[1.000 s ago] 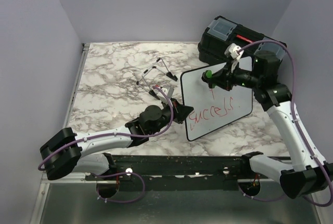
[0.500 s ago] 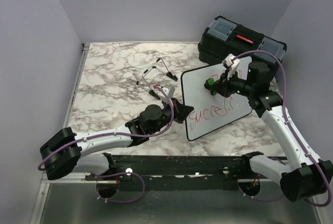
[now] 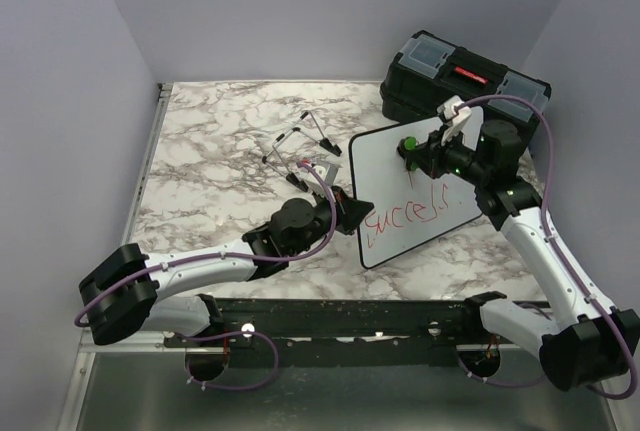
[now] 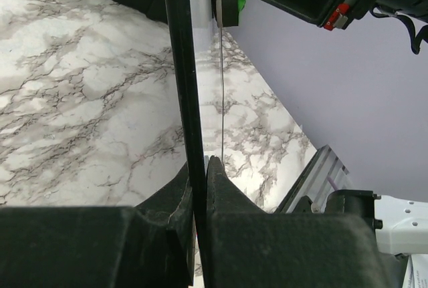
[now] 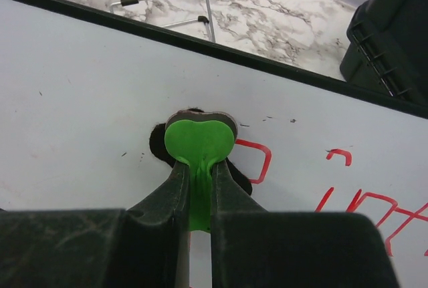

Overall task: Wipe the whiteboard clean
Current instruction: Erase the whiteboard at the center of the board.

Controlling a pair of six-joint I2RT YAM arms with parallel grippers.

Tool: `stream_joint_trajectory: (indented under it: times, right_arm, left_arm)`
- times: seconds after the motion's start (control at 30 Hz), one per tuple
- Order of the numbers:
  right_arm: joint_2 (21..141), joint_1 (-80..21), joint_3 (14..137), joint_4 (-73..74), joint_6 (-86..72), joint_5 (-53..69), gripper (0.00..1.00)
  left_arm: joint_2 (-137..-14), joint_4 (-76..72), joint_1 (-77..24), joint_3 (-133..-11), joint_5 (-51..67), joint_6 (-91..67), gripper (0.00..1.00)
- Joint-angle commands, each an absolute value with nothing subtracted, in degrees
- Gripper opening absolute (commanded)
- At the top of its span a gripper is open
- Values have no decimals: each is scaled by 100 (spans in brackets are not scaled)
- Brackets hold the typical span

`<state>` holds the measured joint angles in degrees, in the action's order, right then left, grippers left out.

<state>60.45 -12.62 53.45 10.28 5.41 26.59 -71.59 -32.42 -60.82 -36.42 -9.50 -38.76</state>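
Note:
The whiteboard (image 3: pixel 385 166) stands tilted over the marble table, white with a thin black rim and red handwriting (image 3: pixel 405 219) across its lower half. My left gripper (image 3: pixel 352 213) is shut on its left edge; in the left wrist view the black rim (image 4: pixel 184 87) runs up from between the left gripper's (image 4: pixel 199 168) closed jaws. My right gripper (image 3: pixel 408 149) is shut on a small green eraser (image 3: pixel 409 143) pressed against the board's upper part. In the right wrist view the eraser (image 5: pixel 198 142) sits on the whiteboard (image 5: pixel 87 87) just left of red strokes (image 5: pixel 257 161), held by the right gripper (image 5: pixel 198 166).
A black toolbox (image 3: pixel 460 81) stands at the back right, just behind the board, also seen as the toolbox (image 5: pixel 394 41) in the right wrist view. A thin wire easel stand (image 3: pixel 300 146) lies on the table left of the board. Purple walls close in the table.
My right gripper slid the eraser down the board a little, then back up toward the top edge. The left gripper and the board have stayed put.

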Motion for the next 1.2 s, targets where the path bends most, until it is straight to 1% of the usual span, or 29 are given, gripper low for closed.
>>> stream_joint_trajectory:
  times: [0.0,0.1,0.13,0.17,0.2,0.27,0.3,0.37,0.43,0.5,0.57,0.63,0.67,0.83,0.9,1.0,1.1,1.17]
  right_arm:
    - [6203,-1219,5405,916,847,2959,1]
    - [6205,-1228,5443,2268,2415,4996,1]
    - [6183,-1230,5412,2595,2688,5243,1]
    - [6151,-1235,5340,2645,2730,5244,1]
    - [6114,-1237,5275,2593,2714,5095,1]
    - [6033,-1237,5143,2150,2327,4342,1]
    - [6002,-1236,5079,1708,1816,3643,1]
    - [6033,-1230,5183,1179,1348,2602,1]
    - [6191,-1226,5468,881,1008,1845,1]
    - [6310,-1224,5683,763,899,1563,1]
    - [6366,-1229,5710,742,875,1662,1]
    - [6363,-1229,5532,739,937,1987,1]
    - [6361,-1230,5437,826,1112,2372,1]
    - [6509,-1237,5459,2813,2983,5205,1]
    - [6495,-1238,5448,3038,3218,5377,1]
    - [6346,-1238,5354,2395,2664,4647,1]
    - [6174,-1239,5327,1112,1432,3029,1]
    - [6320,-1230,5564,762,903,2141,1]
  left_arm:
    - [-7207,-3203,-6196,-3828,-483,-3249,0]
    - [-7209,-3283,-6195,-3781,-464,-3294,0]
    - [-7214,-3316,-6196,-3768,-461,-3308,0]
    - [-7216,-3330,-6196,-3755,-456,-3320,0]
    - [-7216,-3333,-6196,-3753,-449,-3329,0]
    - [-7207,-3340,-6196,-3744,-438,-3339,0]
    - [-7211,-3337,-6196,-3744,-435,-3346,0]
    - [-7198,-3352,-6196,-3714,-433,-3370,0]
    - [-7190,-3396,-6197,-3684,-421,-3401,0]
    - [-7198,-3431,-6198,-3657,-431,-3432,0]
    - [-7206,-3479,-6196,-3631,-421,-3452,0]
    - [-7216,-3505,-6205,-3634,-413,-3454,0]
    - [-7216,-3519,-6198,-3634,-402,-3454,0]
    - [-7223,-3529,-6205,-3640,-378,-3463,0]
    - [-7233,-3541,-6205,-3647,-370,-3463,0]
    - [-7249,-3568,-6205,-3652,-354,-3473,0]
    - [-7242,-3568,-6204,-3641,-351,-3489,0]
    - [-7225,-3577,-6205,-3609,-369,-3502,0]
